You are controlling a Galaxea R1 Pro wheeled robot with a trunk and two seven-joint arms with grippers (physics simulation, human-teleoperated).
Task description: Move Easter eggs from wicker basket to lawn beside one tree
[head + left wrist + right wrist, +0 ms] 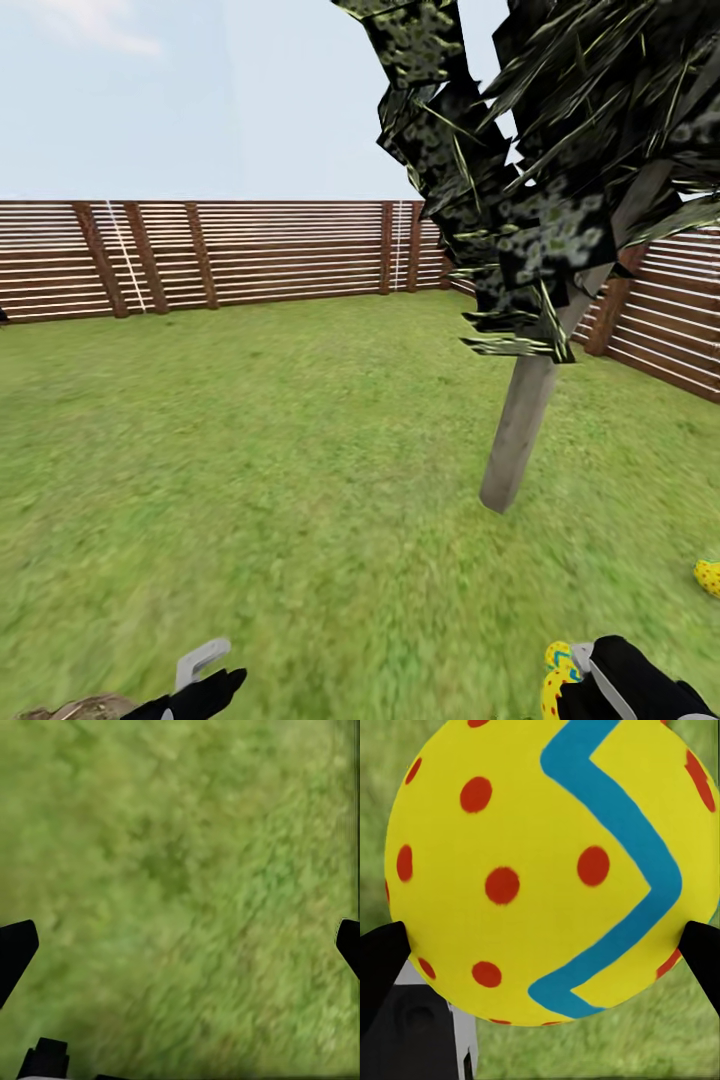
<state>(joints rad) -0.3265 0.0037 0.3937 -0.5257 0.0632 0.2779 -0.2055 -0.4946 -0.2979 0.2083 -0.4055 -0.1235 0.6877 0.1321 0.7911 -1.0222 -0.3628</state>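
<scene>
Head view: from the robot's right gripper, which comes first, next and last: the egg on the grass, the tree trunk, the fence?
1. Egg on the grass, just right of the right gripper.
2. Tree trunk, ahead.
3. Fence, at the lawn's far edge.

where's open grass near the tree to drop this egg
Bare lawn lies left of and in front of the tree trunk. The right is tighter: an egg already lies there, near the right gripper. The right pincer grips an egg.
</scene>
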